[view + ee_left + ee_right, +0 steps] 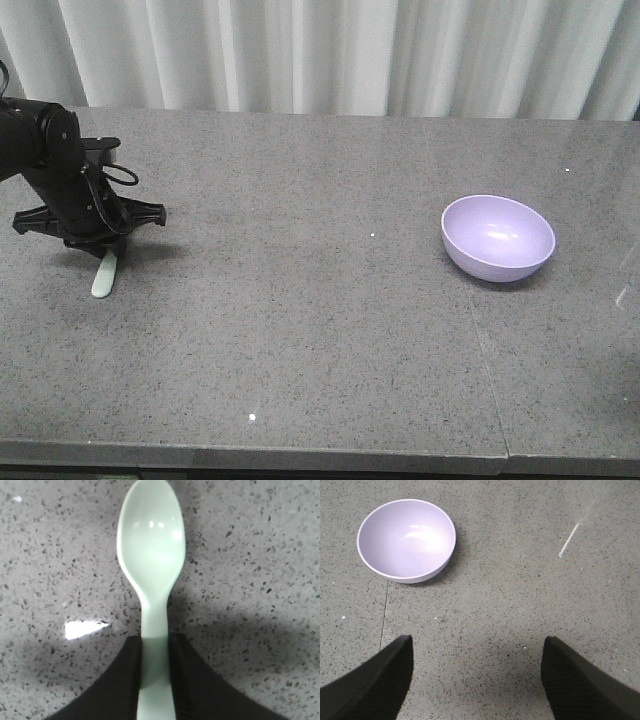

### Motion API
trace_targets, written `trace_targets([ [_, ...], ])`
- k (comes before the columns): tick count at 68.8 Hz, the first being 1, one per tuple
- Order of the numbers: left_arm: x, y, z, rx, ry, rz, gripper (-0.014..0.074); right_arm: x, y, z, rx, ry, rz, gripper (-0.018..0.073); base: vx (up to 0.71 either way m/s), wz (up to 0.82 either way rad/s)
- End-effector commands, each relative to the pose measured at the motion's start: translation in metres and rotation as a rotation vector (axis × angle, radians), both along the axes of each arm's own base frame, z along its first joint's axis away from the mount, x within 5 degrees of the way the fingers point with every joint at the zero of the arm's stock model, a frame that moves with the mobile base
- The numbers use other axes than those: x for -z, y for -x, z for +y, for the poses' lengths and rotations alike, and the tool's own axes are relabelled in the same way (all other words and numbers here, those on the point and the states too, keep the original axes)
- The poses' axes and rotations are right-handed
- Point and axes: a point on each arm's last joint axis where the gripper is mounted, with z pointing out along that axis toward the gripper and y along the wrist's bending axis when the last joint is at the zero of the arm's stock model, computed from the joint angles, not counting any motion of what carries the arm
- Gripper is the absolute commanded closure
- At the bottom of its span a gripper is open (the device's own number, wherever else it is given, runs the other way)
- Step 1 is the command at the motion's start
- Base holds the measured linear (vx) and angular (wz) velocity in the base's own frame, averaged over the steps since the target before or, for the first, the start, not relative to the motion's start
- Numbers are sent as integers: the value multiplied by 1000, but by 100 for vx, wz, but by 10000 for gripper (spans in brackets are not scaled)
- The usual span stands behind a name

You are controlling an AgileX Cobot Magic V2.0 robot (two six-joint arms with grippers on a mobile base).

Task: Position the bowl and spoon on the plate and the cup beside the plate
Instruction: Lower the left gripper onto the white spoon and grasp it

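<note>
The left gripper's two dark fingers pinch the flat handle of the spoon from either side. In the left wrist view its long axis runs 6 to 12 o'clock, hollow upward, scoop at 12. From the front, the handle end pokes out toward 6 o'clock on the grey table, under the black left arm, which bends steeply down at the 9 o'clock side. The right gripper's fingers are spread wide over bare tabletop. The bowl stands upright at their 11 o'clock, its inside plain lavender with a glare
</note>
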Motion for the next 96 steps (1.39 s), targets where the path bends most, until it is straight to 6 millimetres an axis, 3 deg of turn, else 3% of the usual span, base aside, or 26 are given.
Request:
trace_targets([
  [1,-34,0,-2,1,4,-115,605,-14,-2,0,-11,12,-94,32,0,0],
  [12,-47,5,1,10,-25,-134,604,-14,-2,0,-11,12,-94,32,0,0],
  [27,-101,30,4,14,-20,-231,604,-14,-2,0,-11,12,-94,32,0,0],
  [50,-199,112,12,48,-22,-379,604,-14,-2,0,-11,12,-94,32,0,0],
  [67,-250,175,15,67,25,-513,604,-14,-2,0,-11,12,-93,32,0,0],
  [78,-266,197,18,63,18,-580,604,-13,-3,1,-11,5,-92,32,0,0],
  [86,-268,201,19,64,19,-592,604,-10,-10,1,-11,-1,-84,32,0,0],
  [96,-268,201,19,63,19,-592,604,-1,-33,3,-21,-8,-72,32,0,0],
])
